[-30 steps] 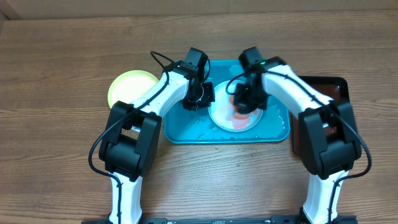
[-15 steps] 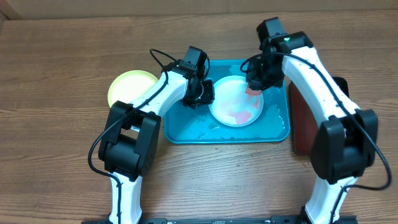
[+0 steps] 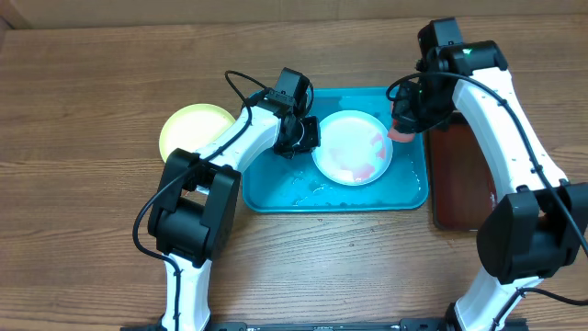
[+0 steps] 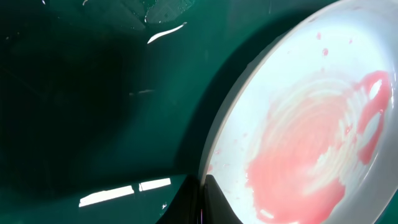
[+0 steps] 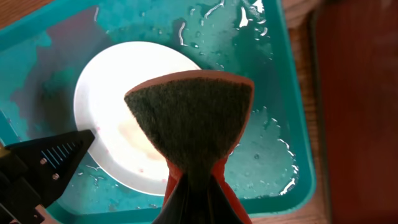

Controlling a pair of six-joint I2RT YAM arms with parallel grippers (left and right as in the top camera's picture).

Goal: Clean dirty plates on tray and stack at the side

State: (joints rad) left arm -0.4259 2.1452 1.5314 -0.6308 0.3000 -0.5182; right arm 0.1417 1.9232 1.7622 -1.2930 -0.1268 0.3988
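A pale white plate [image 3: 353,147] smeared with pink-red sauce lies in the wet turquoise tray [image 3: 276,188]. My left gripper [image 3: 304,138] is shut on the plate's left rim; in the left wrist view its dark fingertips [image 4: 214,202] pinch the rim of the plate [image 4: 311,124]. My right gripper [image 3: 405,121] is shut on a red sponge with a dark scouring face [image 5: 193,118], held raised above the tray's right side, off the plate [image 5: 118,112]. A pale yellow plate sits on the table left of the tray.
A dark red-brown tray [image 3: 469,175] lies right of the turquoise tray, under my right arm. Water drops and streaks cover the turquoise tray floor [image 5: 267,149]. The wooden table [image 3: 92,202] surrounds everything.
My right gripper lifted the sponge off the plate and swung right and back, toward the tray's right edge. The plate's sauce smear is now uncovered. The left gripper stayed on the rim.
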